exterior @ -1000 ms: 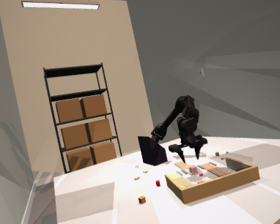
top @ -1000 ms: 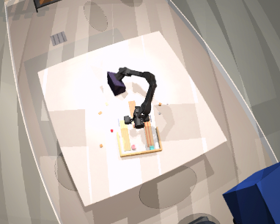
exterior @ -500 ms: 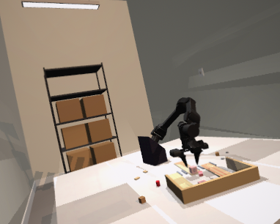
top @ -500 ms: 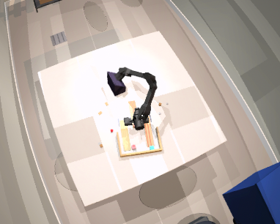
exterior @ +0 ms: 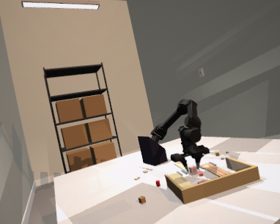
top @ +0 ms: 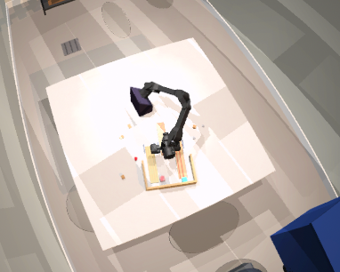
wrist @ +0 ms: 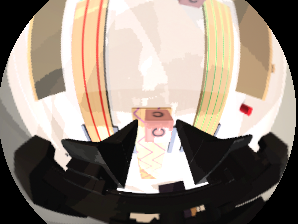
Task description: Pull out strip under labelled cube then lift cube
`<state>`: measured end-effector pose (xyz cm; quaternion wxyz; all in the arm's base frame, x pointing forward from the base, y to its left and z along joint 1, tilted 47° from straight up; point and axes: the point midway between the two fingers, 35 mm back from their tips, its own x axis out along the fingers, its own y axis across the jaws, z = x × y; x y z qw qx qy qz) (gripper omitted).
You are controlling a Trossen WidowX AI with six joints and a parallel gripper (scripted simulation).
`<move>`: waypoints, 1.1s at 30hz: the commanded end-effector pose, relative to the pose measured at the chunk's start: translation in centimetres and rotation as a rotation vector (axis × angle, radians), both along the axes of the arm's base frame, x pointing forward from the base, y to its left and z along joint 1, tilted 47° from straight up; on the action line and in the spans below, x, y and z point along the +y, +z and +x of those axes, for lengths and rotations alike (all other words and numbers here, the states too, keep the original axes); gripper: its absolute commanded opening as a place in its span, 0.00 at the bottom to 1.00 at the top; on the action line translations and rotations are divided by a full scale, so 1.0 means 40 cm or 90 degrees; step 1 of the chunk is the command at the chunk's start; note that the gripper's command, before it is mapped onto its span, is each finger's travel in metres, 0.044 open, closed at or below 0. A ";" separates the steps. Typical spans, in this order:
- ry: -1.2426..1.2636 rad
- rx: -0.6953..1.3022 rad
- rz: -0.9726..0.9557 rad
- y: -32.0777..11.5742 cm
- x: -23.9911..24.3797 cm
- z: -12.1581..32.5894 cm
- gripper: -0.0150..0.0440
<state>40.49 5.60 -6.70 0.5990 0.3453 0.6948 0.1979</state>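
Observation:
The labelled pink cube point(wrist: 158, 117) point(exterior: 193, 170), with a dark C on its faces, sits over the far end of the zigzag-lined strip point(wrist: 150, 157) point(top: 160, 128), which lies between a red-lined strip point(wrist: 90, 65) point(top: 181, 164) and a green-lined strip point(wrist: 216, 60) point(top: 151, 166). My gripper point(wrist: 157, 121) is partly open, pointing down. Its fingers stand on either side of the cube, with a narrow gap showing at each side in the wrist view. In the top view the arm hides the fingertips and this cube. The cube's underside contact is hidden.
A wooden walled frame point(top: 171, 187) point(exterior: 221, 188) surrounds the strips' far ends. Inside it are another pink cube point(top: 162, 179) and a cyan cube point(top: 184, 180). Small blue-grey guides point(wrist: 172, 138) flank the strips. A red cylinder point(top: 135, 158) point(exterior: 157, 183) point(wrist: 246, 109) lies outside the frame.

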 end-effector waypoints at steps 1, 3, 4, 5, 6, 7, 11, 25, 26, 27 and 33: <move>-0.003 0.002 0.003 -0.005 0.008 -0.001 0.68; 0.000 0.000 0.000 -0.002 0.002 -0.001 0.59; 0.000 0.000 0.000 -0.002 0.002 -0.001 0.54; 0.000 0.000 0.000 -0.002 0.002 -0.001 0.50; 0.000 0.000 0.000 -0.002 0.002 -0.001 0.49; 0.000 0.000 0.000 -0.002 0.002 -0.001 0.48; 0.000 0.000 0.000 -0.002 0.002 -0.001 0.43; -0.002 0.003 0.000 0.049 -0.053 -0.090 0.25; -0.002 0.003 0.000 0.054 -0.058 -0.100 0.25; -0.002 0.003 0.000 0.059 -0.063 -0.111 0.25; -0.003 0.004 0.001 0.075 -0.078 -0.147 0.25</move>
